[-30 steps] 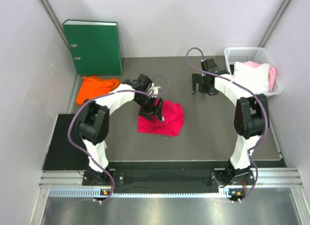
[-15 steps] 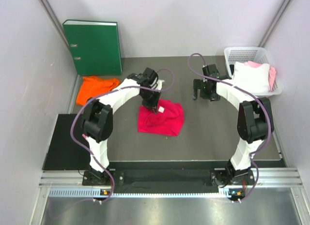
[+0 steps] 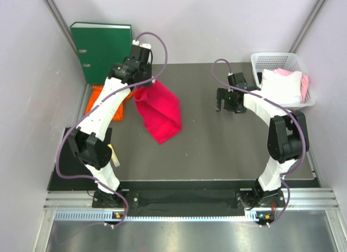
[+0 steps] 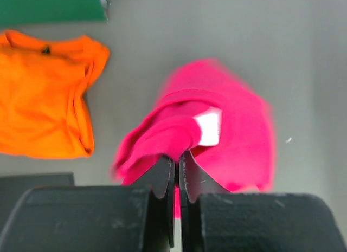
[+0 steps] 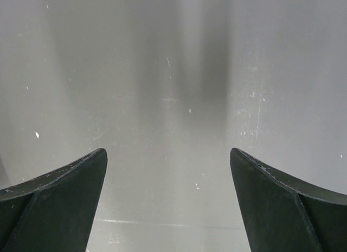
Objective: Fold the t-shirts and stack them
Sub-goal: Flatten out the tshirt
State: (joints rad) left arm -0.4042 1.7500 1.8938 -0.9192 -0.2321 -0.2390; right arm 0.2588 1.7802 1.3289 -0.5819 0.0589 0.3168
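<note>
Crimson-pink cloth t-shirt (image 3: 160, 111) is hung from the clamped left gripper (image 4: 177, 154); the right gripper (image 5: 167, 154) is spread empty; folded white cloth (image 3: 282, 85) is held in the white lattice basket (image 3: 271, 56).

Overhead, downward wrist close-ups, pink t-shirt (image 3: 160, 112) in all but the right wrist view

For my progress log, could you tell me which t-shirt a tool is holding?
The pink shirt: the left tool is shut on its fabric, while the orange shirt lies ungripped near the green binder.

2 tees (image 3: 160, 108), 1 binder (image 3: 105, 52), 1 basket (image 3: 271, 58).
</note>
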